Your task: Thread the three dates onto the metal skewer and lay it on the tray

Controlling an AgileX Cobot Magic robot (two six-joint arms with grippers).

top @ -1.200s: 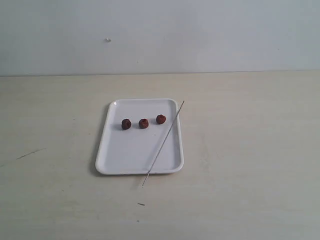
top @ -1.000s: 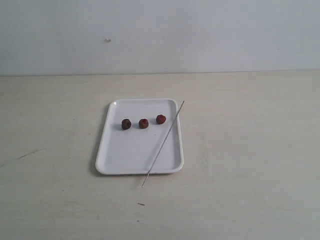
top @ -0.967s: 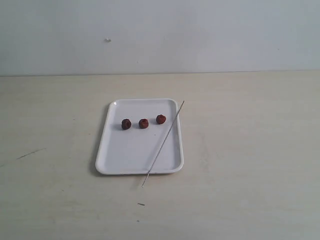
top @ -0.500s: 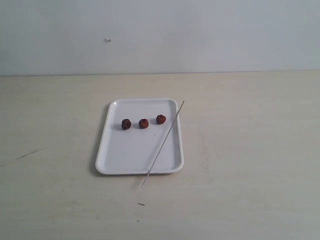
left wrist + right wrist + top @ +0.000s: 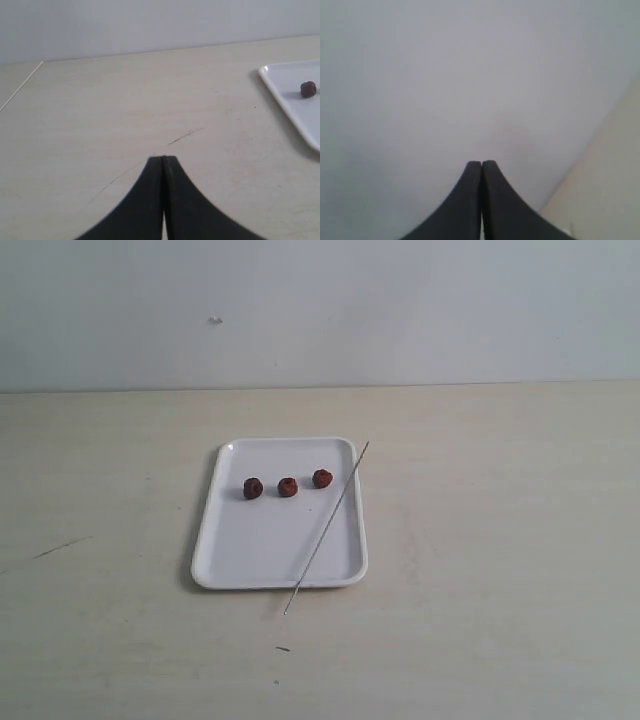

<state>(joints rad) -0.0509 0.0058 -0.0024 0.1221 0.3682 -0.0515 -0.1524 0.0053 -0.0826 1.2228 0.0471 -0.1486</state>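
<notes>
A white tray [image 5: 240, 560] lies in the middle of the table in the exterior view. Three dark reddish-brown dates [image 5: 288, 486] sit in a row on its far half, loose. The thin metal skewer [image 5: 326, 528] lies diagonally over the tray's right side, its near tip past the front rim on the table. Neither arm shows in the exterior view. My left gripper [image 5: 163, 159] is shut on nothing, low over bare table, with the tray's corner [image 5: 280, 85] and one date [image 5: 308, 89] off to one side. My right gripper [image 5: 481, 164] is shut and empty, facing the wall.
The light wooden table [image 5: 500, 540] stretches wide around the tray, backed by a pale wall [image 5: 400, 310]. A thin dark scratch [image 5: 184, 136] marks the surface ahead of the left gripper. A table edge [image 5: 20, 85] shows in the left wrist view.
</notes>
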